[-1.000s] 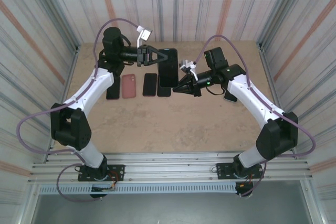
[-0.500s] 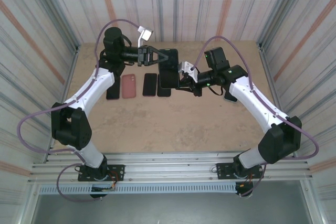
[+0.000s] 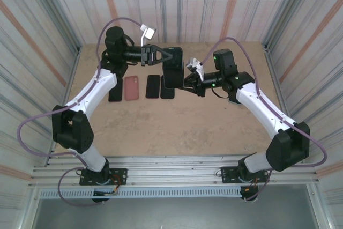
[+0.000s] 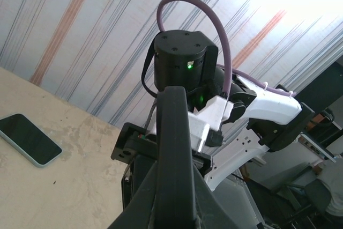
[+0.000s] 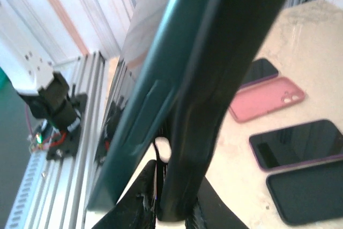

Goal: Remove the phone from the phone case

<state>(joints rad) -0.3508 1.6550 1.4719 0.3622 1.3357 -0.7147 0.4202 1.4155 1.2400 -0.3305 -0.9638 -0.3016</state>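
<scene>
My left gripper [image 3: 161, 56] holds the dark phone case [image 3: 172, 71] with the phone in it, upright above the back of the table. In the left wrist view the case's black edge [image 4: 174, 143] runs up between my shut fingers [image 4: 144, 207]. My right gripper [image 3: 185, 82] meets the case's lower right side. In the right wrist view my right gripper [image 5: 177, 213] is shut on a dark edge [image 5: 225, 68]. A teal slab [image 5: 155, 95] with a side button stands a little apart from that edge. Which of the two is the phone, I cannot tell.
On the table [image 3: 171, 122] below lie a row of a black phone [image 3: 115, 94], a pink case [image 3: 131, 88] and two dark phones [image 3: 153, 86]. Another phone in a pale case [image 4: 29, 139] lies on the table. Corrugated walls [image 3: 48, 36] close in three sides.
My right gripper has turned a little at the case's lower right edge, but has barely moved. The left gripper with the case has barely shifted.
</scene>
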